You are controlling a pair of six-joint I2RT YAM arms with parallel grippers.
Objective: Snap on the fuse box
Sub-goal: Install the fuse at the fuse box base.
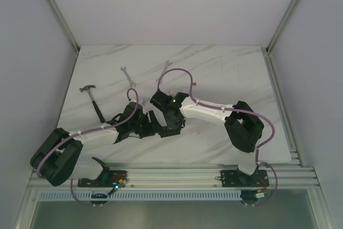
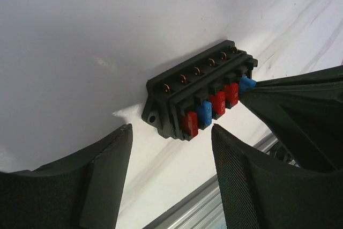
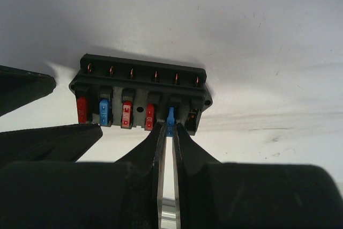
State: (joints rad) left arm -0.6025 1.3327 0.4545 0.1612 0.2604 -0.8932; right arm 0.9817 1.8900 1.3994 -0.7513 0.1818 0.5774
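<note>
The black fuse box (image 3: 139, 79) lies on the white marble table, with red and blue fuses in its row of slots; it also shows in the left wrist view (image 2: 198, 97). My right gripper (image 3: 170, 127) is shut on a small blue fuse (image 3: 170, 117) standing at the fifth slot, next to an empty end slot. My left gripper (image 2: 170, 128) is open, its fingers just short of the box's left end and not touching it. In the top view both grippers (image 1: 156, 123) meet over the box and hide part of it. No clear cover is in view.
A hammer (image 1: 94, 100) lies at the left of the table. Two wrenches (image 1: 127, 75) (image 1: 163, 71) lie behind the arms. An aluminium rail (image 1: 177, 172) runs along the near edge. Enclosure walls stand on both sides.
</note>
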